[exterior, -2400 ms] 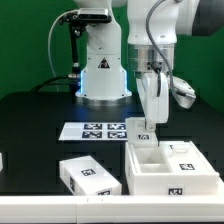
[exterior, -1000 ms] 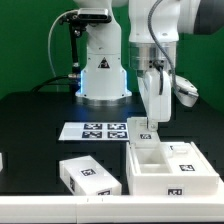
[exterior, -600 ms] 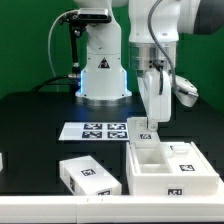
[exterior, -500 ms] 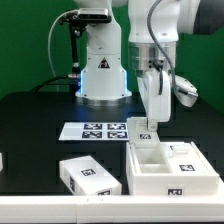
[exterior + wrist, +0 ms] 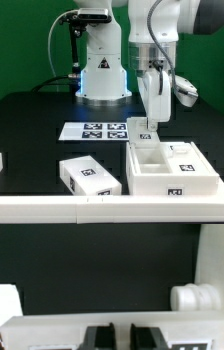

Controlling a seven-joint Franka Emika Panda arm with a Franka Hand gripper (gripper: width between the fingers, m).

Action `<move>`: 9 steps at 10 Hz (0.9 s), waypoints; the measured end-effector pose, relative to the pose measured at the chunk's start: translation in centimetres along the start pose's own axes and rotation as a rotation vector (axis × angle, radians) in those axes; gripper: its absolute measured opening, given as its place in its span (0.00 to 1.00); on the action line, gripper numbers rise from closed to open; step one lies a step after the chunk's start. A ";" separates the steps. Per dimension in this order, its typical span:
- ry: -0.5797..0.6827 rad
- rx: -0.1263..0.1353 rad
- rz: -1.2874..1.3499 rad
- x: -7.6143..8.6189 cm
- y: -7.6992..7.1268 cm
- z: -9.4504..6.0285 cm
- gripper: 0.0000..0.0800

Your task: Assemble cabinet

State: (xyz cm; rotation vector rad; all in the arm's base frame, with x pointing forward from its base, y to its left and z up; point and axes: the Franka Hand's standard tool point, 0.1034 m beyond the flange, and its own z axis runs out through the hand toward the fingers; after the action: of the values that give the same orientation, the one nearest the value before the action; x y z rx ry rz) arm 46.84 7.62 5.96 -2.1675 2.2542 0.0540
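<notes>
The cabinet (image 5: 152,181) is a white open box frame with inner compartments and square tags, at the front on the exterior view's right. My gripper (image 5: 146,129) comes straight down onto the tagged sliding door that sticks out at its rear left. In the wrist view the two dark fingers (image 5: 98,336) stand close together, and a thin strip of the white door (image 5: 60,323) lies between them at the gripper (image 5: 121,337). The gripper is shut on that door. The cabinet rests on the table.
The marker board (image 5: 98,130) lies behind the cabinet, toward the exterior view's left. A white tagged block (image 5: 88,175) sits at the front left. Another white piece (image 5: 2,160) shows at the left edge. A round white part (image 5: 195,297) lies beyond the door. The robot's base (image 5: 103,70) stands at the back.
</notes>
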 end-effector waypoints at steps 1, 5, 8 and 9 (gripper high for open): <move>-0.004 0.004 0.002 0.0 -0.1 -0.2 0.08; -0.008 0.006 0.011 0.2 -0.4 -0.6 0.08; 0.000 0.002 0.010 0.3 -0.4 -0.2 0.08; 0.004 0.003 0.008 0.3 -0.7 -0.1 0.08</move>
State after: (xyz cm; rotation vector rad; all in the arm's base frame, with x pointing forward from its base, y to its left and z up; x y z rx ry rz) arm 47.50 7.26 6.08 -2.1584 2.2638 0.0460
